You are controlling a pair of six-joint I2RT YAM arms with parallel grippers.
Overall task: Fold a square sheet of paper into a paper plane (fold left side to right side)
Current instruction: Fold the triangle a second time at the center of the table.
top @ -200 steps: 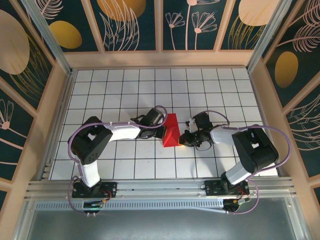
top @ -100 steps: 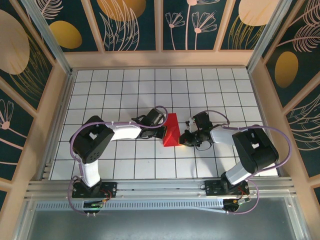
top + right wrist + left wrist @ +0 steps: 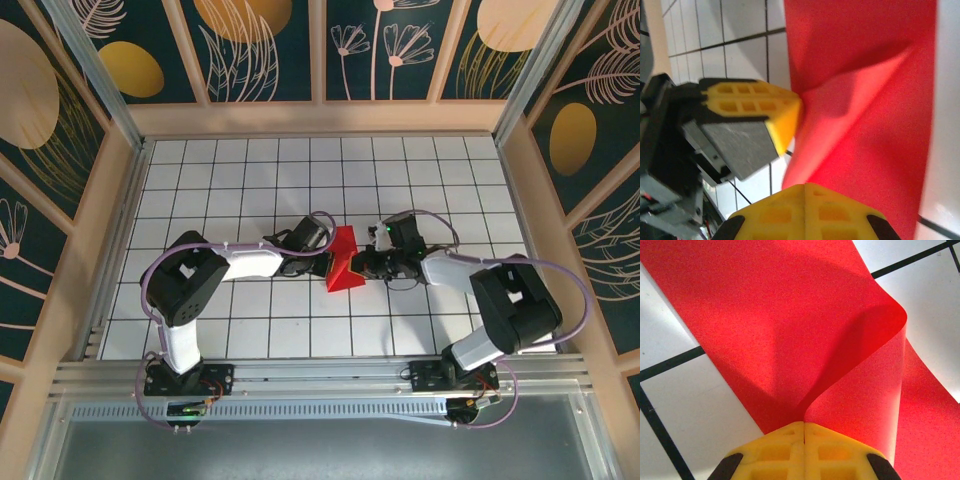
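The square sheet of paper [image 3: 345,262] is bright red and partly folded, lying mid-table between both arms. My left gripper [image 3: 326,262] is at its left edge. In the left wrist view its yellow jaws [image 3: 804,426] are shut on a raised flap of the sheet [image 3: 790,315], which curls up and over to the right. My right gripper [image 3: 362,266] is at the sheet's right side. In the right wrist view its jaws [image 3: 805,187] are shut, tips over the red paper [image 3: 875,100], and the left gripper's yellow fingers [image 3: 785,112] touch the paper's far edge.
The table [image 3: 250,180] is white with a black grid and has open tiles all round the paper. Wooden-framed patterned walls [image 3: 120,170] close in the left, back and right. An aluminium rail [image 3: 320,375] carries the arm bases at the near edge.
My right gripper has moved up and left, from the sheet's lower right corner to over its right side. The left gripper has held its place on the paper.
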